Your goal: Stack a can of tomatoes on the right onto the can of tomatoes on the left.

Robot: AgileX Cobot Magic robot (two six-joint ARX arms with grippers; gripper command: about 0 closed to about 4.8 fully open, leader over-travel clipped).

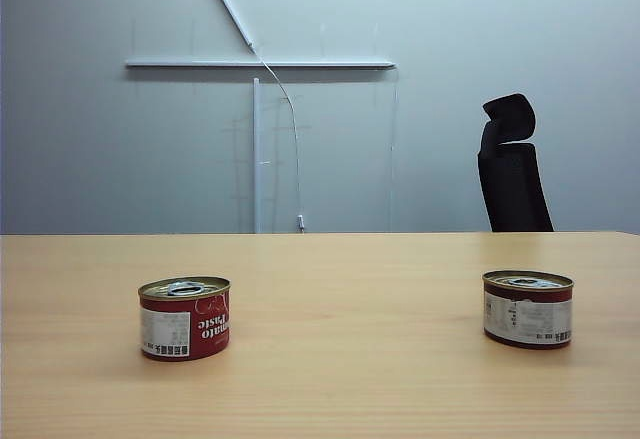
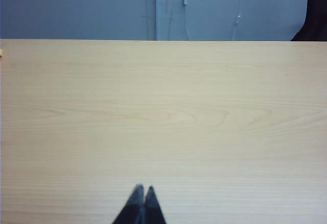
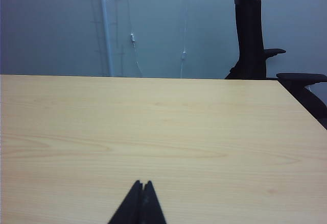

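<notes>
Sitting idle: neither arm shows in the exterior view, both cans untouched. Left can (image 1: 185, 317) and right can (image 1: 527, 308) stand upright on the table (image 1: 340, 379), well apart, pull-tab lids up. Left gripper (image 2: 143, 188) clenched, tips touching, nothing in it, only bare wood ahead. Right gripper (image 3: 141, 184) same: clenched, empty, no can in its wrist view.

Risks, as I judge them:
- Right jaws must open before descent; otherwise they knock the can over.
- Smooth, short wall: an off-centre pinch could let it slip or tilt.
- Raised rims: a misaligned placement leaves it perched crooked or shoves the left can aside.
- Chair (image 1: 512, 164) behind the table is no factor.
</notes>
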